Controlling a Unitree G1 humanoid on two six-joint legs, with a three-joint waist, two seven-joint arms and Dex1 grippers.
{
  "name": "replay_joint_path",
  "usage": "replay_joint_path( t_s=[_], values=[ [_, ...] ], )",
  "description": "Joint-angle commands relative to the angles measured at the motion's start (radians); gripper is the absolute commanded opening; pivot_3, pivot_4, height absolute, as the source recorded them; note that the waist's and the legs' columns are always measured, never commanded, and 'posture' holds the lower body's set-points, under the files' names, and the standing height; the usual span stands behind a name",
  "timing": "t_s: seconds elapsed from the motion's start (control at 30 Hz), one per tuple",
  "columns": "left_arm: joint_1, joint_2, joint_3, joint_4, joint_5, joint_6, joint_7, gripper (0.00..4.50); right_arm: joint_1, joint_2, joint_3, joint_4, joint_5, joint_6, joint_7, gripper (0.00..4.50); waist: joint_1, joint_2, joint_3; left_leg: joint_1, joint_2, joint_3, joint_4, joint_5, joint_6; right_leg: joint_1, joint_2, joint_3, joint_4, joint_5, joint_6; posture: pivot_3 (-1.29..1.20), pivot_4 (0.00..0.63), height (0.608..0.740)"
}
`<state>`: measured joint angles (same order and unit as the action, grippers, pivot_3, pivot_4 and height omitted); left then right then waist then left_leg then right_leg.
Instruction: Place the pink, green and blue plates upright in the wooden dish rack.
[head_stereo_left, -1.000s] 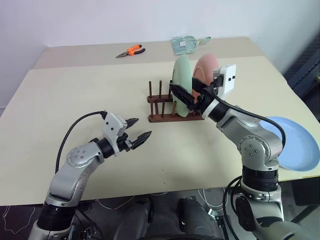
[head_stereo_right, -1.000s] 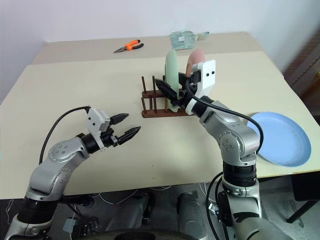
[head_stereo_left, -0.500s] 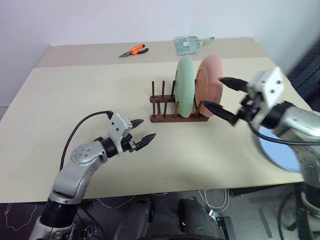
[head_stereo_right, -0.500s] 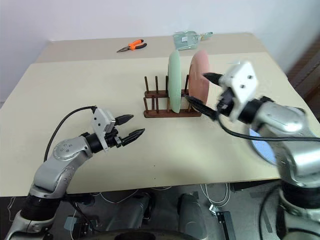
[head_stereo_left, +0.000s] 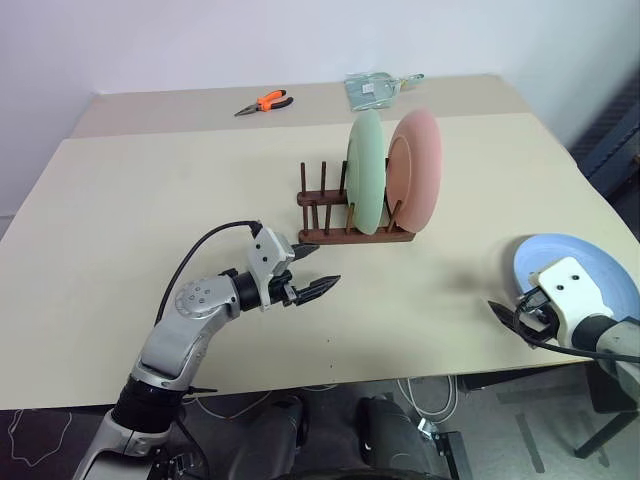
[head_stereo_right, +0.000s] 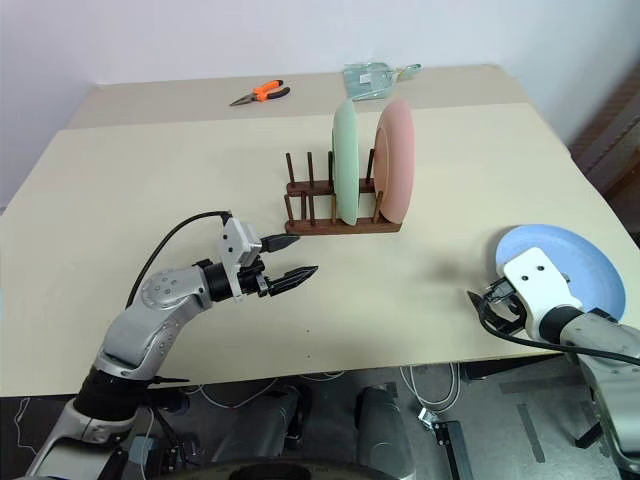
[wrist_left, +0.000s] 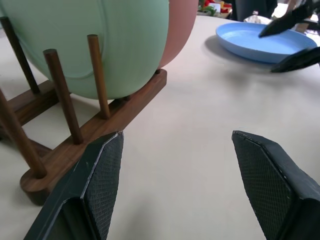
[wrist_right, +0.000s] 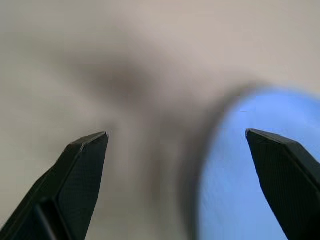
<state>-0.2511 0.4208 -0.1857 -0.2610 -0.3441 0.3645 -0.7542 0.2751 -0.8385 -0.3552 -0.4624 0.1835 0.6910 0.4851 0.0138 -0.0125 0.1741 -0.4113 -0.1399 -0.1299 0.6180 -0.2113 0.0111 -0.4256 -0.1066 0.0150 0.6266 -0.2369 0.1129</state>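
Observation:
The green plate (head_stereo_left: 366, 172) and the pink plate (head_stereo_left: 420, 165) stand upright side by side in the wooden dish rack (head_stereo_left: 322, 214), at its right end. The blue plate (head_stereo_left: 592, 272) lies flat near the table's front right corner. My right gripper (head_stereo_left: 508, 315) hovers low at that plate's near left edge, open and empty; in the right wrist view the blue plate (wrist_right: 250, 175) lies just ahead between its fingers. In front of the rack's left end my left gripper (head_stereo_left: 318, 268) is open and empty, pointing right. The left wrist view shows the rack (wrist_left: 115, 117) close ahead.
Orange-handled pliers (head_stereo_left: 262, 101) and a clear plastic dustpan (head_stereo_left: 372, 88) lie at the back of the beige table (head_stereo_left: 150, 200). Several rack pegs left of the green plate stand free. The blue plate sits close to the table's right edge.
My right gripper has left the plates in the rack and swung right and down to the blue plate's edge. The left gripper has drifted right, toward the rack's front.

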Motion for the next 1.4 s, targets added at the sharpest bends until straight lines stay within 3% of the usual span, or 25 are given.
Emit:
replay_joint_path(
  t_s=[0.03, 0.27, 0.4, 0.53, 0.67, 0.77, 0.83, 0.9, 1.0, 1.17, 1.4],
  values=[
    [-0.01, -0.01, -0.009, -0.014, 0.01, -0.026, -0.007, 3.57, -0.012, 0.016, 0.011, 0.028, -0.062, -0.003, -0.048, 3.55, 0.0, 0.0, 0.0, 0.0, 0.0, 0.0, 0.0, 0.0, 0.0, 0.0, 0.0, 0.0, 0.0, 0.0, 0.0, 0.0, 0.15, 0.72],
    [0.003, -0.012, -0.005, -0.022, 0.022, -0.027, -0.008, 3.57, -0.068, 0.041, 0.038, 0.049, -0.086, 0.001, -0.059, 0.06, 0.0, 0.0, 0.0, 0.0, 0.0, 0.0, 0.001, 0.0, 0.0, 0.0, 0.0, 0.0, 0.0, 0.0, 0.0, 0.0, 0.15, 0.72],
    [0.018, -0.003, 0.009, -0.018, 0.048, -0.047, 0.011, 3.57, -0.198, 0.049, 0.035, 0.027, -0.116, -0.135, -0.097, 0.06, -0.006, 0.001, 0.001, 0.0, 0.0, 0.0, 0.001, 0.0, 0.0, 0.0, 0.001, 0.0, 0.001, 0.0, 0.0, 0.0, 0.15, 0.72],
    [0.022, 0.004, 0.039, 0.025, 0.075, -0.094, 0.028, 3.57, -0.459, 0.095, -0.003, -0.03, -0.024, -0.217, -0.112, 0.06, -0.003, 0.002, 0.001, 0.001, 0.0, 0.001, 0.001, 0.0, 0.0, 0.0, 0.001, 0.0, 0.002, 0.0, 0.001, 0.0, 0.15, 0.72],
    [0.02, 0.016, 0.068, 0.075, 0.094, -0.14, 0.041, 3.57, -0.754, 0.183, -0.014, -0.104, 0.223, -0.132, -0.101, 0.06, -0.001, 0.003, 0.002, 0.001, 0.001, 0.0, 0.001, 0.0, 0.0, 0.0, 0.002, 0.0, 0.002, 0.001, 0.002, 0.0, 0.15, 0.72],
    [0.002, 0.011, 0.092, 0.119, 0.114, -0.178, 0.064, 3.57, -0.942, 0.292, 0.004, -0.158, 0.537, -0.014, -0.124, 0.06, 0.0, 0.002, 0.002, 0.0, 0.001, -0.002, 0.0, 0.0, 0.0, 0.0, 0.002, -0.001, 0.002, 0.002, 0.003, 0.0, 0.15, 0.72],
    [-0.01, 0.013, 0.114, 0.157, 0.131, -0.209, 0.087, 3.57, -1.042, 0.413, 0.036, -0.167, 0.733, 0.035, -0.221, 0.06, 0.0, 0.002, 0.002, 0.0, 0.001, -0.002, 0.0, 0.0, 0.0, -0.001, 0.002, 0.0, 0.002, 0.002, 0.003, 0.0, 0.15, 0.72],
    [-0.019, 0.025, 0.143, 0.199, 0.142, -0.24, 0.103, 3.57, -1.088, 0.541, 0.082, -0.159, 0.91, 0.057, -0.327, 0.06, -0.002, 0.002, 0.002, 0.0, 0.001, -0.003, 0.0, 0.0, 0.0, -0.001, 0.002, 0.0, 0.002, 0.002, 0.002, 0.0, 0.15, 0.72],
    [-0.014, 0.052, 0.191, 0.239, 0.139, -0.262, 0.105, 3.57, -1.077, 0.706, 0.168, -0.11, 1.035, 0.07, -0.446, 0.06, -0.006, 0.003, 0.002, 0.0, 0.001, -0.003, -0.001, 0.0, 0.0, -0.003, 0.003, 0.0, 0.003, 0.002, 0.002, 0.0, 0.15, 0.72],
    [0.013, 0.087, 0.237, 0.238, 0.129, -0.271, 0.102, 3.57, -1.041, 0.824, 0.293, 0.036, 0.954, 0.065, -0.487, 0.06, -0.01, 0.003, 0.001, 0.001, 0.001, -0.003, -0.002, 0.001, 0.0, -0.004, 0.004, 0.001, 0.004, 0.003, 0.001, 0.0, 0.15, 0.72],
    [0.061, 0.083, 0.245, 0.175, 0.126, -0.252, 0.12, 3.57, -1.055, 0.862, 0.294, 0.138, 0.9, 0.03, -0.498, 0.06, -0.012, 0.004, 0.001, 0.001, 0.0, -0.002, -0.002, 0.001, -0.001, -0.005, 0.005, 0.001, 0.005, 0.004, 0.001, 0.0, 0.15, 0.72]
  ],
)
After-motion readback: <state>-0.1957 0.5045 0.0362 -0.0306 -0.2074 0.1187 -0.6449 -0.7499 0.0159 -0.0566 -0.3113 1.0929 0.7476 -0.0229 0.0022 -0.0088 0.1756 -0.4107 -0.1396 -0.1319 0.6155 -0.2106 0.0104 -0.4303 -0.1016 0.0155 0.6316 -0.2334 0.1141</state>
